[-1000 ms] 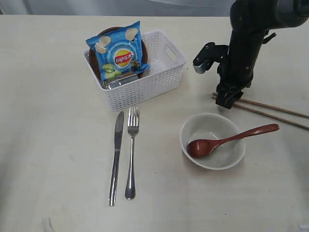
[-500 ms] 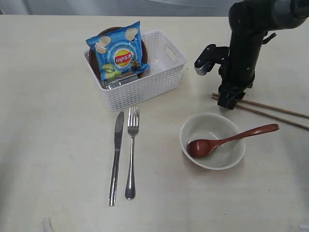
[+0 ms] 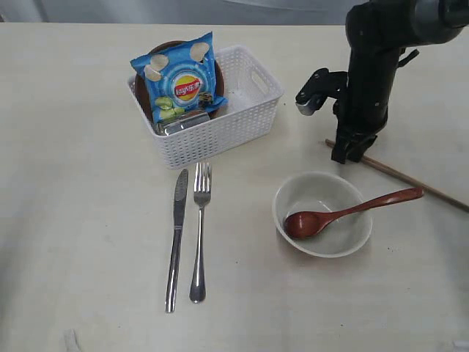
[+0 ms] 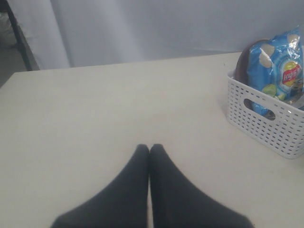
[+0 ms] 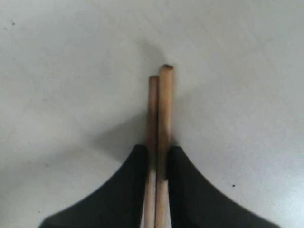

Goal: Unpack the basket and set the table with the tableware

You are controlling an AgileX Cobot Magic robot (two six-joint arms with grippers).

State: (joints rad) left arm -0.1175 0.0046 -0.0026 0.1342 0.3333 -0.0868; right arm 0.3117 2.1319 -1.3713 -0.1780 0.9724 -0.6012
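Note:
My right gripper point(image 3: 344, 155) point(image 5: 156, 149) points down at the table point(image 3: 88, 220), shut on the left ends of the two wooden chopsticks point(image 3: 410, 178) point(image 5: 160, 109), which lie pressed side by side. The off-white bowl point(image 3: 346, 246) stands in front of it with the red-brown spoon point(image 3: 366, 205) resting in it. Steel knife point(image 3: 176, 235) and fork point(image 3: 199, 235) lie side by side before the white basket point(image 3: 220, 139) point(image 4: 266, 128). The basket holds the dark plate point(image 3: 218, 79), a steel cup point(image 3: 183, 122) and a blue chips bag point(image 3: 179, 77). My left gripper point(image 4: 149, 147) is shut, empty, over bare table.
The right arm's dark column point(image 3: 374, 66) rises above the chopsticks, to the right of the basket. In the left wrist view a grey curtain point(image 4: 166, 23) hangs beyond the table's far edge.
The right gripper has closed on the chopsticks, drawing the two spread sticks together into one line. Nothing else has moved.

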